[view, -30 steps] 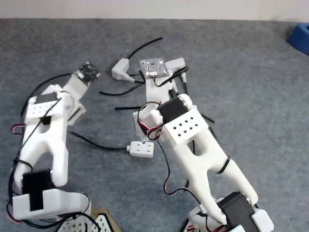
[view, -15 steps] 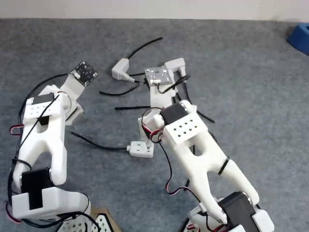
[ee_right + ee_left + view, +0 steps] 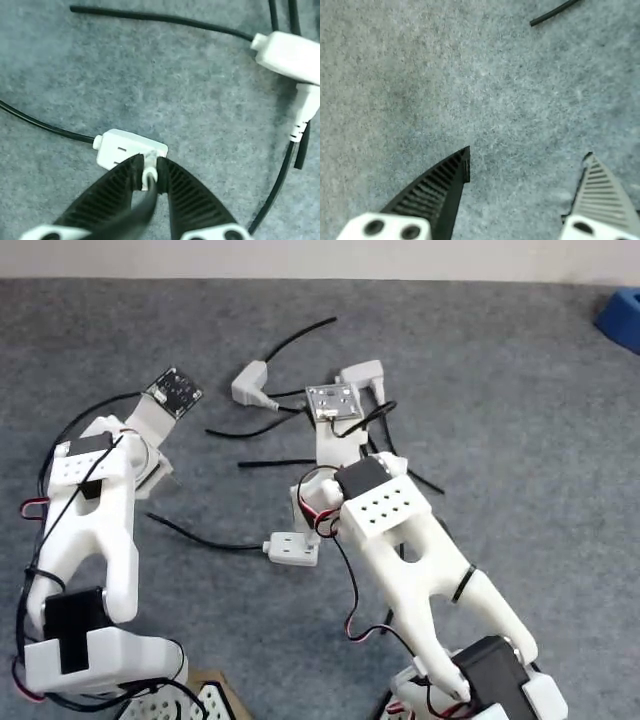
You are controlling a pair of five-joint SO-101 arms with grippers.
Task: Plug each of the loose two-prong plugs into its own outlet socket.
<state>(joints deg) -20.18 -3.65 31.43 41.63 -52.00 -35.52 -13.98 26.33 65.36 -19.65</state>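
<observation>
Over the socket, the gripped plug has shifted

High view downward, far; wrist views close to carpet; right shares socket.

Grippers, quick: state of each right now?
Left gripper: open, holding nothing.
Right gripper: closed on a white plug at the outlet socket.

surface grey, speckled | arms white | wires red | cords black | socket white | plug white | right pincer black, ribbed | left pincer ribbed, one finger black, other pale grey | box blue
</observation>
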